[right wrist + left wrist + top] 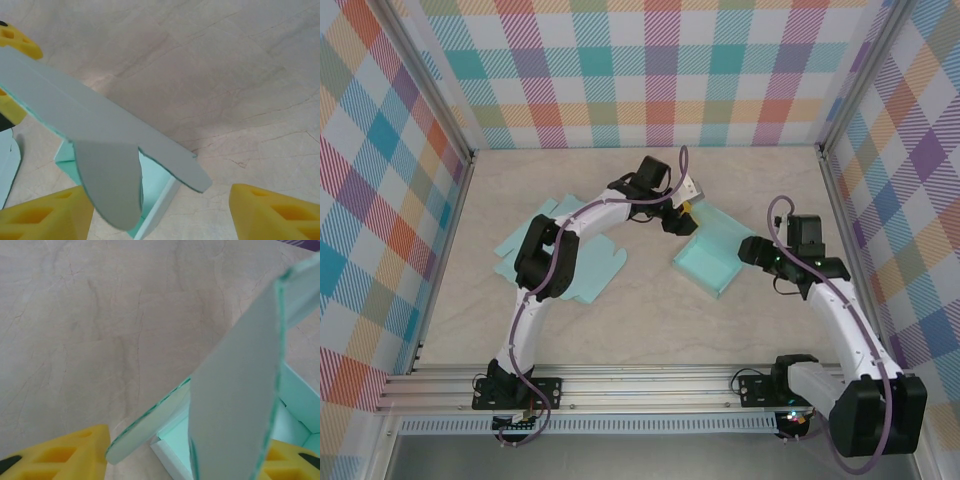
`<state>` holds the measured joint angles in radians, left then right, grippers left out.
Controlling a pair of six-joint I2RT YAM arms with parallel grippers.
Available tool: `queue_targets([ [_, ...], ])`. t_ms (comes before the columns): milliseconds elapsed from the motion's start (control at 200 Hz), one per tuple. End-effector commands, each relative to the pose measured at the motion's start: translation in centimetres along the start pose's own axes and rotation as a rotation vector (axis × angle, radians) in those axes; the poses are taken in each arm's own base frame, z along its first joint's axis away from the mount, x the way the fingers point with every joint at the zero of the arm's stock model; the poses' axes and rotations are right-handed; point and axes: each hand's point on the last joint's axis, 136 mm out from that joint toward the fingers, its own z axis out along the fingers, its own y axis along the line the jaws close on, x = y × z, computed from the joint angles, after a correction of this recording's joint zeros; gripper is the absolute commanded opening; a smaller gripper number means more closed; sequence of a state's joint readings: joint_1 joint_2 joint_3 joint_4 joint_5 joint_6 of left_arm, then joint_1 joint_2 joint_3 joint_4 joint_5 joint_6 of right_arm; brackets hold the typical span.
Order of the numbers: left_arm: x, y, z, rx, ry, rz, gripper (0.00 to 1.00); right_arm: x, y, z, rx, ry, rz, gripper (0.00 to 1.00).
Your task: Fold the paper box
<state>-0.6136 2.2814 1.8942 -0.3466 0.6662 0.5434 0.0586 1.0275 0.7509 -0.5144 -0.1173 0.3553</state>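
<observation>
Pastel plaid walls (650, 70), pale marbled table (650, 330), flat teal paper cutouts (595, 272) at left, left gripper (684, 212) jaws apart astride a raised flap, half-folded paper box (712, 258) right of centre, right gripper (752, 250) at its right edge, jaws wide around another flap, neither flap pinched.

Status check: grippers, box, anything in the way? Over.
Left gripper open, astride a raised flap. Right gripper open over a tabbed flap. Paper box part folded, flaps up. Flat sheets lie left, apart from it.
</observation>
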Motion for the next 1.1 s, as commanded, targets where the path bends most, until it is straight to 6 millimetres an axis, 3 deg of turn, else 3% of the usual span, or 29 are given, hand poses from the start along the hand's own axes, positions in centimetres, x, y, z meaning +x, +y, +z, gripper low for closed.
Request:
queue_targets([
  [0, -0.5, -0.6, 0.3, 0.037, -0.002, 0.009, 0.5, -0.8, 0.3, 0.6, -0.012, -0.022, -0.031, 0.69],
  [120, -0.8, -0.8, 0.6, 0.034, 0.006, 0.022, 0.42, -0.9, 0.2, 1.2, -0.009, -0.013, -0.033, 0.62],
  [255, -0.6, -0.5, 1.2, 0.017, 0.021, 0.029, 0.4, -1.0, 0.1, 1.6, -0.005, -0.006, -0.038, 0.54],
  [510, -0.7, -1.0, 1.3, 0.023, 0.032, 0.021, 0.12, -1.0, -0.2, 2.2, 0.01, 0.005, -0.039, 0.37],
  [715, -0.7, -1.3, 1.1, -0.041, 0.049, -0.015, 0.0, -1.2, 0.0, 2.8, 0.002, 0.015, -0.042, 0.26],
  [850, -1.3, -0.7, 0.4, -0.173, 0.012, -0.053, 0.0, -1.7, 0.3, 3.1, 0.003, 0.016, -0.05, 0.16],
  [1095, -2.7, 0.2, -2.4, -0.338, -0.109, -0.176, 0.0, -3.8, 1.7, 3.9, 0.004, -0.009, -0.074, 0.09],
])
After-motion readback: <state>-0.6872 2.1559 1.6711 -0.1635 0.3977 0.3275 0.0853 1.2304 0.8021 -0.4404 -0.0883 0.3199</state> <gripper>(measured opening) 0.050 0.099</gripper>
